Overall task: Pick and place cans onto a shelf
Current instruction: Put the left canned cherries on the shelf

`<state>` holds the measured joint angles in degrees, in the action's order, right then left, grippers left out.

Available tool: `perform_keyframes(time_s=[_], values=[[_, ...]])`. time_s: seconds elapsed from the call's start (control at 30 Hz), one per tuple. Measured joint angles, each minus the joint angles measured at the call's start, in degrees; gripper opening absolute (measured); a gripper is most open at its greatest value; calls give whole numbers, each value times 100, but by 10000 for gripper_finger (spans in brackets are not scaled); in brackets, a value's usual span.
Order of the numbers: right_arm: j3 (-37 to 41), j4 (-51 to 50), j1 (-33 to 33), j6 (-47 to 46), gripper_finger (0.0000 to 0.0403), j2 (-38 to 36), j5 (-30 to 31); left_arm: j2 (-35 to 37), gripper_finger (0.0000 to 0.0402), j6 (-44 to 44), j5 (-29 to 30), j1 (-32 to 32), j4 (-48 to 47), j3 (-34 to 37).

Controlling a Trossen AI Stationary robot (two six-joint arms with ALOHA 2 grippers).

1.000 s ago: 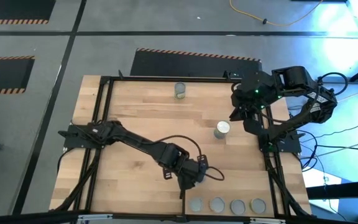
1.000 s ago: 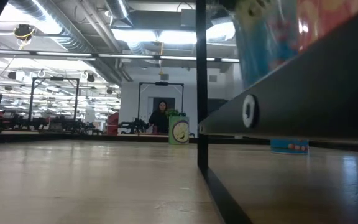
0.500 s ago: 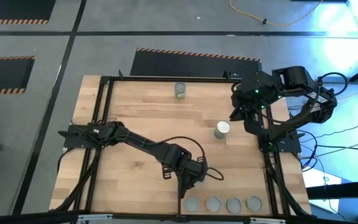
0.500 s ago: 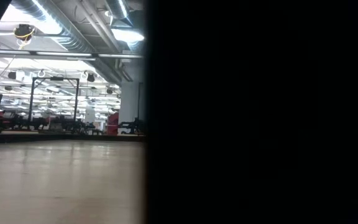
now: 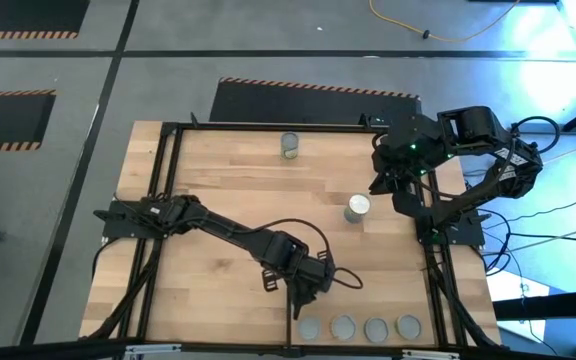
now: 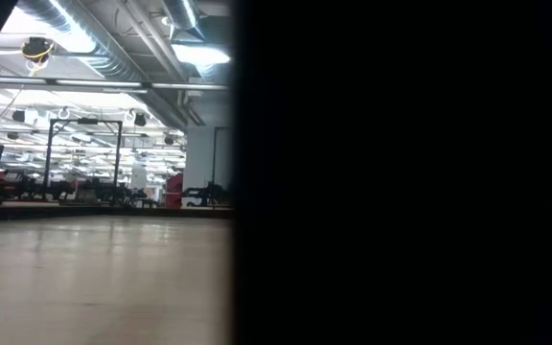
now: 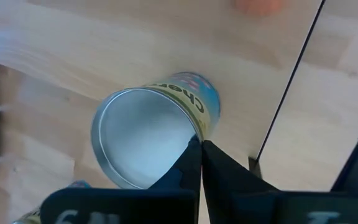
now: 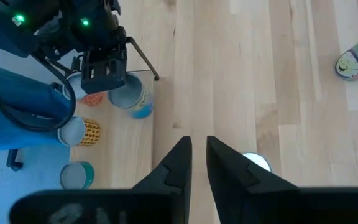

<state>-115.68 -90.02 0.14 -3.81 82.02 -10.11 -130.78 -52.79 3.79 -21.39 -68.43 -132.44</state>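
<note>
Item one — left gripper (image 5: 306, 293): I see it low over the near part of the table (image 5: 218, 200), fingers pressed together, a can's rim between them. In its wrist view the closed fingertips (image 7: 199, 155) pinch the rim of a can (image 7: 151, 134) with a bluish, printed side.

Item two, the near row (image 5: 358, 327): four cans with grey tops in a line along the near edge, right of a thin black divider bar (image 5: 290, 312). The leftmost (image 5: 310, 327) lies just beside the left gripper.

Item three — loose cans: one (image 5: 357, 207) stands mid-table toward the right, another (image 5: 289, 146) near the far edge.

Item four, right gripper (image 8: 196, 155): raised at the table's far right corner, fingers slightly apart, gripping nothing I can make out.

Low view: mostly blocked by a dark shape.
</note>
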Motion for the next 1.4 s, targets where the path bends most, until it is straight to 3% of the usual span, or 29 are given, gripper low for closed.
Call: perform_keyframes(time_s=[0.53, 0.97, 1.13, 1.27, 1.4], values=[[0, 0, 0, 0, 52, 0, 2, 17, 40, 724, 243, -15, 145, 0], [-7, -2, 0, 148, 52, 0, -30, 461, 40, 497, 2137, -49, 508, -251], [-9, 2, 48, 297, 46, -4, -175, 952, 39, 1399, 2313, -15, 207, -252], [-9, 2, 170, 540, 11, -4, -40, 1455, 25, 2225, 2022, -38, -37, -261], [-9, 2, 331, 561, 6, -4, -7, 1879, 5, 3398, 1778, -9, -260, -259]])
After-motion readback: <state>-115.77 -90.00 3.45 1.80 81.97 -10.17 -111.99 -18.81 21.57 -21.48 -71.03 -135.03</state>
